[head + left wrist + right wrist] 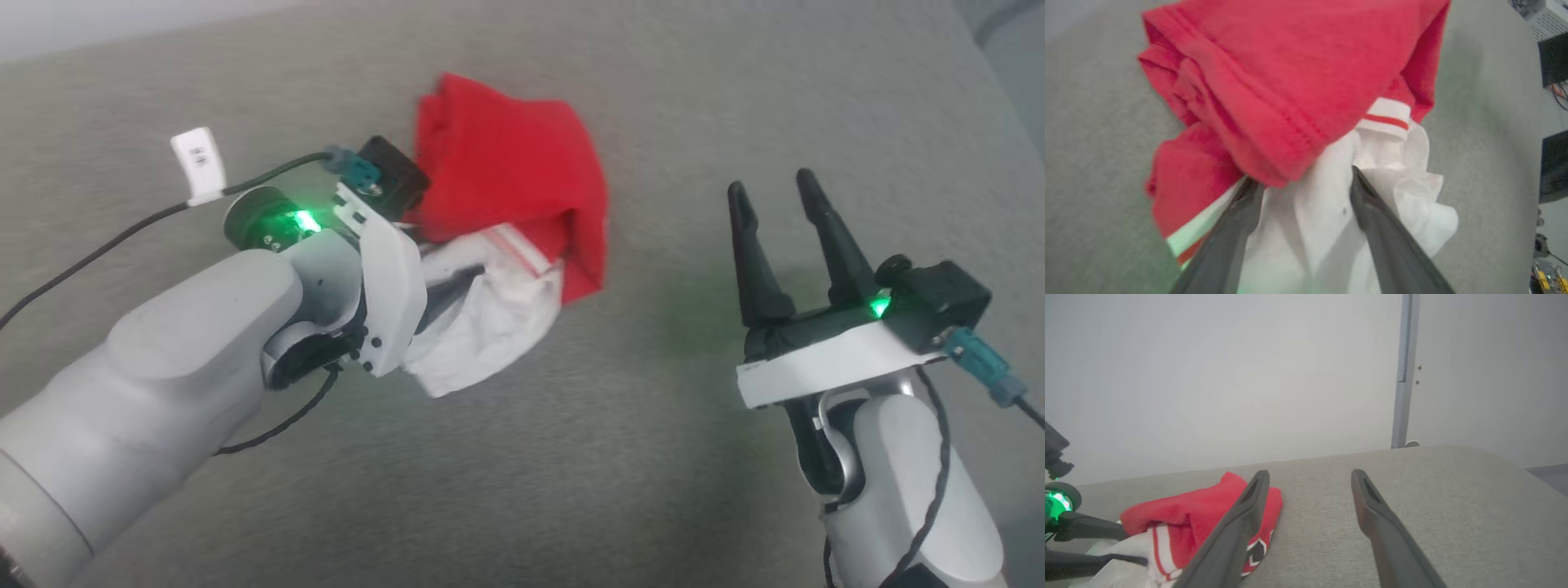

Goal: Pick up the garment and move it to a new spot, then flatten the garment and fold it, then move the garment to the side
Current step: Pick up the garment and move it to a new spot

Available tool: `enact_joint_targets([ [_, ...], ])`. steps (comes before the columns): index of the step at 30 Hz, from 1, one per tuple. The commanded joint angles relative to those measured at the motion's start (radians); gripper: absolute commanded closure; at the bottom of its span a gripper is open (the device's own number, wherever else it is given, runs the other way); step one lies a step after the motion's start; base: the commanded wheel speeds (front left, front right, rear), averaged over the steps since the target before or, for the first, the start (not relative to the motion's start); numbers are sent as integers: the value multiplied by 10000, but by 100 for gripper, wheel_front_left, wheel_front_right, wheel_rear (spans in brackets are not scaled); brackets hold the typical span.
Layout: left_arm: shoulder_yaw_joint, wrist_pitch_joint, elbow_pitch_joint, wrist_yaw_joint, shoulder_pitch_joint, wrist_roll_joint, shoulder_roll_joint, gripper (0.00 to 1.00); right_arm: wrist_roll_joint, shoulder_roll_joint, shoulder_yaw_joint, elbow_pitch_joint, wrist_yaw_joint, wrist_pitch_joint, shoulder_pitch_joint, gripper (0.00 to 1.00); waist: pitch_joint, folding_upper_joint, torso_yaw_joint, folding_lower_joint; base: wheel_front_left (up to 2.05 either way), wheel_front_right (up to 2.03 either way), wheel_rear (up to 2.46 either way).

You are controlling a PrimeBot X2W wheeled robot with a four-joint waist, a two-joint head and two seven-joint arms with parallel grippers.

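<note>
Left tool spread wide, both fingers lying against the white lining with cloth between them, not pinched. Right tool wide open, holds nothing, apart to the right of the garment. Garment lies bunched on grey upholstered surface, red part far, lining near.
</note>
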State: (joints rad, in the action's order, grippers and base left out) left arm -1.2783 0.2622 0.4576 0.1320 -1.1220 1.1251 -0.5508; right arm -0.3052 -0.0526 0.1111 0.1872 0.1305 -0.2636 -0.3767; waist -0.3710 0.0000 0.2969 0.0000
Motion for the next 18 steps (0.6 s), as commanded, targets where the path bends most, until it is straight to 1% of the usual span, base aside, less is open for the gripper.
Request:
enact_joint_targets([
  [1,-6,-285,-32,-35,148,143,7,0,158,17,-1,48,2,-12,87,0,666,0,-733,0,0,0,0],
  [6,116,-1614,-273,-26,595,855,48,0,636,15,-89,346,2,-12,277,0,1373,0,-1621,0,0,0,0],
  [10,218,-2769,-58,-26,1308,1178,-15,0,959,10,-222,567,2,-12,517,0,1806,0,-2201,0,0,0,0],
  [18,533,-4751,895,-26,3378,2296,27,0,1237,-519,-572,990,2,-12,1341,0,2631,0,-3150,0,0,0,0],
])
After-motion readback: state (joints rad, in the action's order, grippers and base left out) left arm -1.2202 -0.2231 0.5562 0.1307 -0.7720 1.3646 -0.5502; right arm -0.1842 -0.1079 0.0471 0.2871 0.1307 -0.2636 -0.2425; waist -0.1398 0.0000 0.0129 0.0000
